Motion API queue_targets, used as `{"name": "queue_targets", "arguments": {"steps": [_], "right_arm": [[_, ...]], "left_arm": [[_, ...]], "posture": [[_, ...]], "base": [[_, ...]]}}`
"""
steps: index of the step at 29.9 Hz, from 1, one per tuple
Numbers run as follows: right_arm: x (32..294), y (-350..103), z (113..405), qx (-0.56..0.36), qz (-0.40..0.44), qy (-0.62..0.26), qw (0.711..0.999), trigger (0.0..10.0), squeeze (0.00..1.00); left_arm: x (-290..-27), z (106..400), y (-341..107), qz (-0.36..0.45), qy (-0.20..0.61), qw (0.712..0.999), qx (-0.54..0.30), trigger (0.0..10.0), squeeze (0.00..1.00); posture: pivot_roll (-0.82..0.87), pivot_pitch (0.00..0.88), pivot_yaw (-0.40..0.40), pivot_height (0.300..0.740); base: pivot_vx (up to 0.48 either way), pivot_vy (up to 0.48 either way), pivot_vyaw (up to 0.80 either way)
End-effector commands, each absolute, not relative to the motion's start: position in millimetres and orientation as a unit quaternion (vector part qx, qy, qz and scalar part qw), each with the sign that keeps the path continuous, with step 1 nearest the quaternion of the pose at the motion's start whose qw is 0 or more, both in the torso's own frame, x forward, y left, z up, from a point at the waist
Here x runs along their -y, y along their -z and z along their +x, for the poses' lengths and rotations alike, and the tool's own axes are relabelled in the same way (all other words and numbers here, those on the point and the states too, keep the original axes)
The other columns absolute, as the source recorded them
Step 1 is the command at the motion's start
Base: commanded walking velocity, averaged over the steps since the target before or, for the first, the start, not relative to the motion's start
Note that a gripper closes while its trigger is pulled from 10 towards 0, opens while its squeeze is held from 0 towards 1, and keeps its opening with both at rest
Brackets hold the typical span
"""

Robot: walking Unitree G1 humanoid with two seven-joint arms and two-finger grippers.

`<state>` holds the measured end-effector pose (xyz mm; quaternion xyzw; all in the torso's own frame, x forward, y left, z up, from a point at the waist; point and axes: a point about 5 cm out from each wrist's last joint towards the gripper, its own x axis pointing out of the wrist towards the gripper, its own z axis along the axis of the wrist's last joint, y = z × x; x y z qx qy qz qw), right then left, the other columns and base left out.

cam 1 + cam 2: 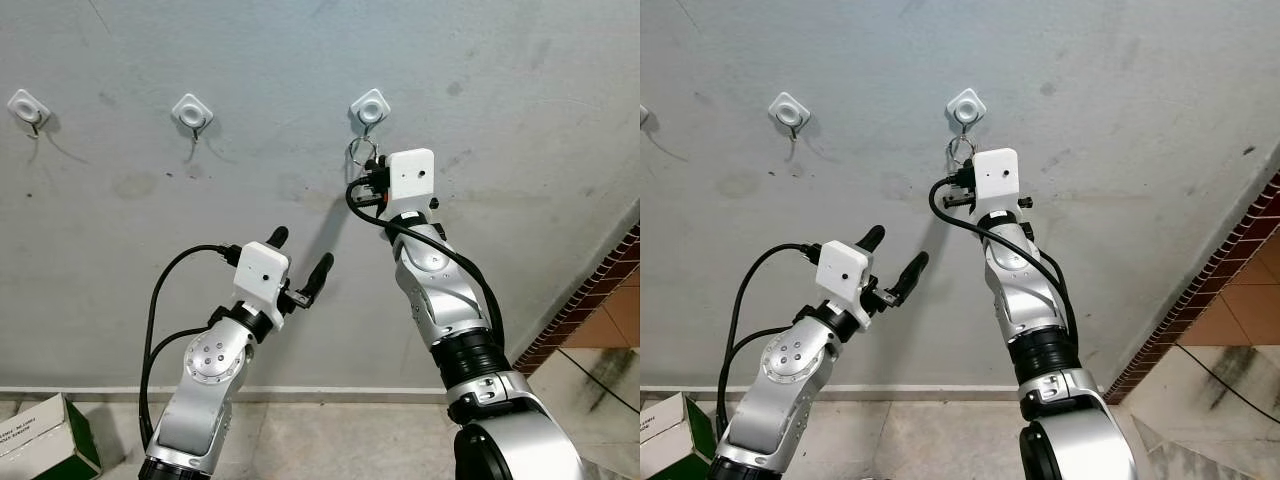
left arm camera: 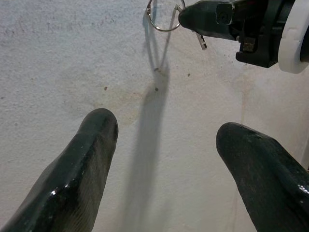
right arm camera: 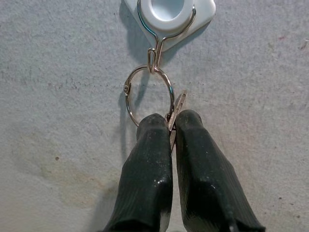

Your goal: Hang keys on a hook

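Contact between ring and hook decides the coming move. The right gripper [image 3: 172,126] is reached up against the wall with its 2 black fingers closed on a flat key [image 3: 175,116], pinching it edge-on so the blade runs straight out along the line of the fingers. Directly beyond the fingertips hangs the key ring [image 3: 148,94], and the far arc of that ring sits in the bend of the wire hook [image 3: 153,58], which hangs from a white wall mount [image 3: 169,12] further out along the same line. So hook, ring, key and fingers lie in 1 straight run, the hook farthest from the gripper. The ring looks already threaded over the hook tip, though whether it bears its own weight cannot be told while the fingers grip the key.

The left gripper [image 1: 300,262] hovers well below and to the side of the right one, its fingers spread wide and holding nothing, facing bare wall. The right arm is clearly the nearer to the hook. Judged from this, the step left is to part the right fingers and draw back along their own axis, away from the hook, so the ring is not lifted off.
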<state>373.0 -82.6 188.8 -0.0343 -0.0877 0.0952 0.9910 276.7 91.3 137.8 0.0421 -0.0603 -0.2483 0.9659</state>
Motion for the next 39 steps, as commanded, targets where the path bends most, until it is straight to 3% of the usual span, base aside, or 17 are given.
{"name": "queue_targets", "arguments": {"steps": [1, 22, 39], "right_arm": [[83, -215, 376, 0.140, -0.031, -0.086, 0.986, 10.0, 0.00], [82, -230, 378, 0.176, -0.034, -0.062, 0.982, 10.0, 0.00], [76, -235, 366, 0.201, -0.028, -0.104, 0.974, 10.0, 0.00]], "left_arm": [[-92, 278, -137, 0.045, 0.248, 0.966, 0.055, 10.0, 0.00], [-90, 278, -136, 0.045, 0.249, 0.966, 0.052, 10.0, 0.00], [-90, 279, -136, 0.046, 0.248, 0.966, 0.053, 10.0, 0.00]], "posture": [[0.06, 0.004, 0.023, 0.740], [0.05, 0.006, 0.024, 0.740], [0.05, 0.007, 0.026, 0.740]], "base": [[0.000, 0.000, 0.00], [0.000, 0.000, 0.00], [0.000, 0.000, 0.00]]}}
